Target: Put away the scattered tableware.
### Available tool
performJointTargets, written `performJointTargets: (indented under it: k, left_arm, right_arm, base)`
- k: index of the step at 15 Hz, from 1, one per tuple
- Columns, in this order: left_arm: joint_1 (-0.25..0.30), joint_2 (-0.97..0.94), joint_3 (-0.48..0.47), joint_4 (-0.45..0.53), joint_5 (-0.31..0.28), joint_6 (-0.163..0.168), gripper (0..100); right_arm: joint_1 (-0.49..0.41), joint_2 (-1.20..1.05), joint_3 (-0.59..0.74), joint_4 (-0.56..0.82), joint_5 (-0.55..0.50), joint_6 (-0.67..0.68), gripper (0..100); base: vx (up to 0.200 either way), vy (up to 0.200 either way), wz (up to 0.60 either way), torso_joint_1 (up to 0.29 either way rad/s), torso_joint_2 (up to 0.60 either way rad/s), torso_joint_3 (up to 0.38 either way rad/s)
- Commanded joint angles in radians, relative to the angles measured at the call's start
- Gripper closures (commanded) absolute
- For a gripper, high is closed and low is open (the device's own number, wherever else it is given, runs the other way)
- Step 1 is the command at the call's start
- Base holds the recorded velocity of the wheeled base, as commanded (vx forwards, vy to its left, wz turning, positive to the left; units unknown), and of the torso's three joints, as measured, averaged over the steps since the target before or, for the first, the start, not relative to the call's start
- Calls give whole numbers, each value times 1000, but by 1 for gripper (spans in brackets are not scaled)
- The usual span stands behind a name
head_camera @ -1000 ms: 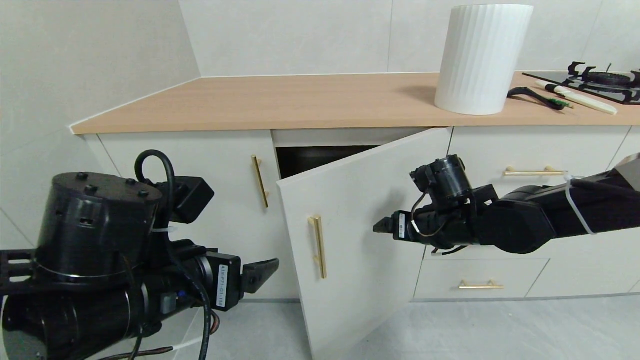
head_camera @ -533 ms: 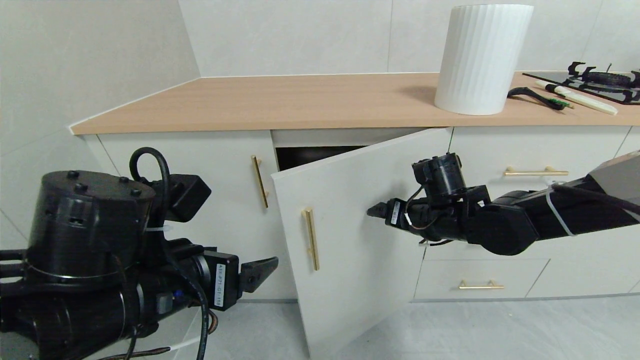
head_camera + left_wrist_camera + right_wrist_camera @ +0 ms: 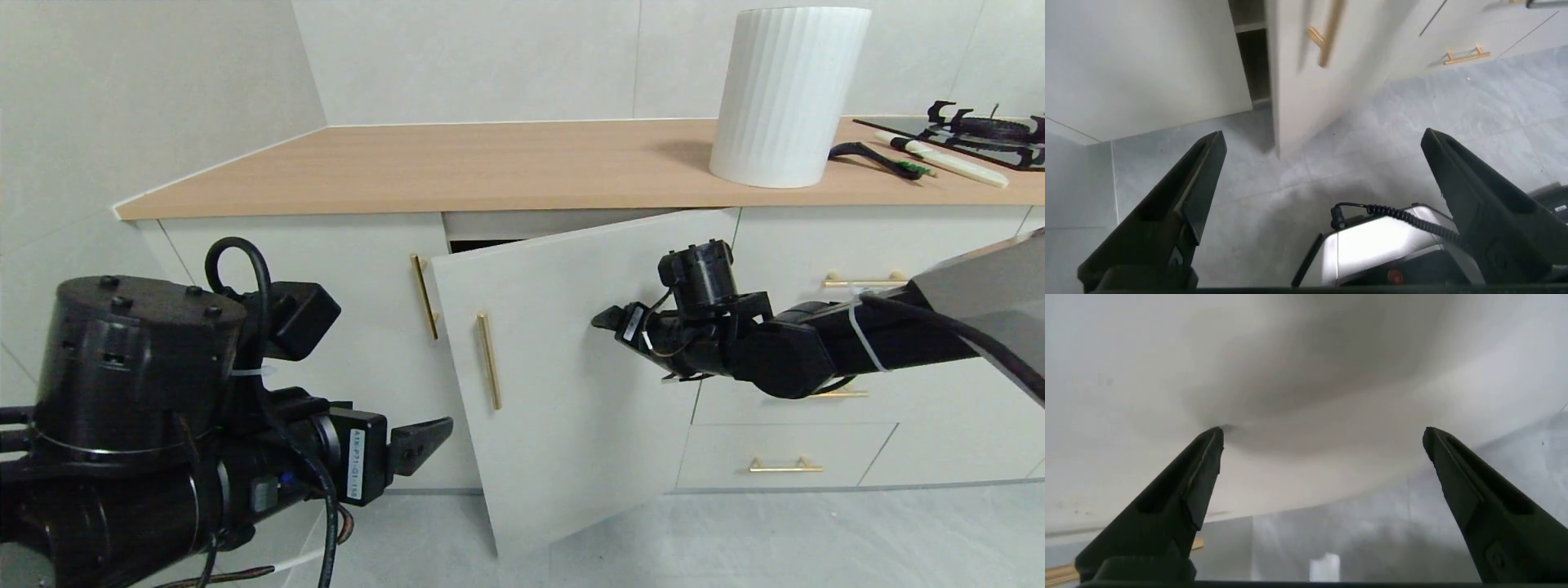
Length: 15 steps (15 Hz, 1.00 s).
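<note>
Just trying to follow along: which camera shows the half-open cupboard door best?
The head view: it shows the whole cupboard door, ajar, with its gold handle and the right gripper at its front. The left wrist view catches one edge and the handle; the right wrist view, its plain white face up close.

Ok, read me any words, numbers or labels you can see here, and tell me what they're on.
White sticker on the left gripper: print too small to read.
Small white tag on the right gripper: too small to read.
No text on the cabinet door or the white ribbed container.
</note>
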Motion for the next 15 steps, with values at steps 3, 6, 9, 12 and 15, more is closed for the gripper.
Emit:
performJointTargets:
  k: [3, 6, 9, 12, 15]
  left_arm:
    - [0, 1, 0, -1, 0, 0, 0]
    - [0, 3, 0, -1, 0, -2, 0]
    - [0, 3, 0, -1, 0, -2, 0]
    - [0, 1, 0, -1, 0, -2, 0]
    - [0, 1, 0, -1, 0, -2, 0]
  right_arm:
    - [-11, 83, -95, -2, -83, 41, 0]
    - [-28, 108, -127, -2, -103, 61, 0]
    - [-40, 134, -164, -2, -135, 64, 0]
    - [-48, 186, -227, -2, -210, 69, 0]
    - [-63, 197, -239, -2, -215, 72, 0]
  base:
    - [0, 0, 0, 0, 0, 0]
    - [0, 0, 0, 0, 0, 0]
    - [0, 0, 0, 0, 0, 0]
    - [0, 0, 0, 0, 0, 0]
    - [0, 0, 0, 0, 0, 0]
